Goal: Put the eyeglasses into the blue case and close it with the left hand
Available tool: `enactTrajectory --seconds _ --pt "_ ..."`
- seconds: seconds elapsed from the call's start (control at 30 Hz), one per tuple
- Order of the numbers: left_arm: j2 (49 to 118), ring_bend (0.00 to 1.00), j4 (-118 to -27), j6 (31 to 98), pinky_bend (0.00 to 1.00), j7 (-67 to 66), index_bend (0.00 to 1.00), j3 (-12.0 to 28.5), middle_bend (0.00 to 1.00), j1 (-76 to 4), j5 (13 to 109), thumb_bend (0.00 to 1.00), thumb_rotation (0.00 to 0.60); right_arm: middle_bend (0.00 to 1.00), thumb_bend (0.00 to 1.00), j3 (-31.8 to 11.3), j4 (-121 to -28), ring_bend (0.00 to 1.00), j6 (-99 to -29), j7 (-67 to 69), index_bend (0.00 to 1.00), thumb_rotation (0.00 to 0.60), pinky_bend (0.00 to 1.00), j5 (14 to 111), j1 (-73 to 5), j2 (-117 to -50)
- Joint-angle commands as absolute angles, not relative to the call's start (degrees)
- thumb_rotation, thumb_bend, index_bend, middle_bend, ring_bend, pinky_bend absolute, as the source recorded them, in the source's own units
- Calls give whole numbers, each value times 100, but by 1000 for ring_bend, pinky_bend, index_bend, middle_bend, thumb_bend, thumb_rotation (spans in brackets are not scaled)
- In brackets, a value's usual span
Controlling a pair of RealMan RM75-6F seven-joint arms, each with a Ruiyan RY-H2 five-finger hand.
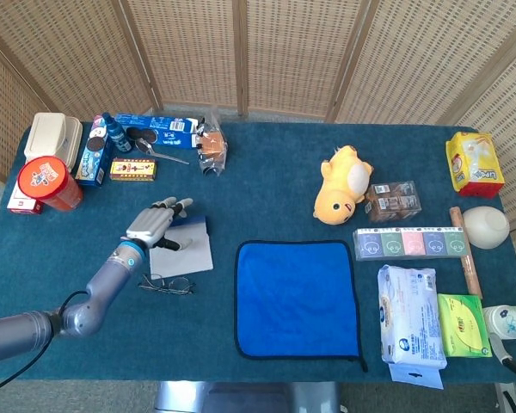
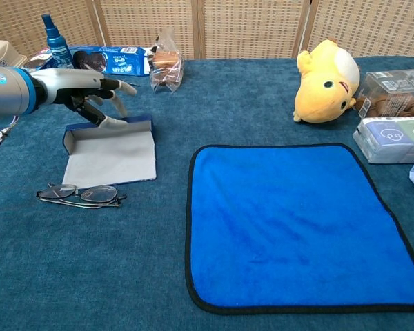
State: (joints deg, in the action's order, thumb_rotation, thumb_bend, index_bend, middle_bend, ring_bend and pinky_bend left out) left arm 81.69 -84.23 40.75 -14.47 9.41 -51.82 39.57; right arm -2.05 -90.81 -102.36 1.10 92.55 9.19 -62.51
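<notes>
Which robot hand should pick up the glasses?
The left robot hand. It hovers over the open case, right by the eyeglasses. The right robot hand sits far across the table.

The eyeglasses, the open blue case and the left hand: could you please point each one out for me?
eyeglasses [image 2: 81, 195], chest view, on the lenses.
blue case [image 2: 110, 160], chest view, on its grey inner lining.
left hand [image 2: 90, 89], chest view, on the palm, above the case's far edge.

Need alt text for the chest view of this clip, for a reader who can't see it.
The robot's left hand hovers with fingers spread over the far edge of an open blue case, while folded eyeglasses lie on the teal tablecloth just in front of it. To the right are a blue cloth and a yellow plush toy.
</notes>
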Motion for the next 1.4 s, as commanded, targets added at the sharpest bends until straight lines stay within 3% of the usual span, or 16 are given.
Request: enactTrajectory --seconds 0.03,0.2,0.37,0.5,0.7,0.93,1.13,1.4 --pt "8129 0 -8557 4089 82 -1461 0 932 248 -5225 4043 290 412 163 281 -201 -9053 86 -10218 134 70 571 152 9264 914 -6280" --pt "8006 0 -8809 4432 89 -1491 0 919 239 -5152 4278 290 401 163 282 -217 -9012 87 -10209 183 69 568 151 9260 906 -6295" --pt "7866 0 -9327 5262 90 -1443 0 799 209 -4780 5183 293 401 163 281 -248 -8993 87 -10148 211 69 571 152 9255 855 -6307" --pt "7767 0 -9727 5826 81 -1504 140 529 185 -4417 5776 299 392 163 282 -260 -8972 86 -10032 209 70 571 152 9271 772 -6351" --pt "7720 0 -10009 6238 64 -1624 164 180 165 -4027 6211 312 381 163 283 -265 -8949 87 -9904 201 69 569 151 9306 672 -6409" --pt "7816 0 -10029 6486 49 -2106 242 -243 159 -3646 6409 319 461 163 282 -277 -8931 87 -9867 219 68 571 152 9331 614 -6432" --pt "8007 0 -9827 6445 38 -2460 262 -328 148 -3542 6374 321 468 163 282 -271 -8920 87 -9927 254 66 572 152 9318 648 -6413" --pt "8346 0 -9634 6287 31 -2684 261 -365 139 -3451 6321 331 533 163 282 -257 -8878 87 -10021 319 65 572 151 9291 718 -6398"
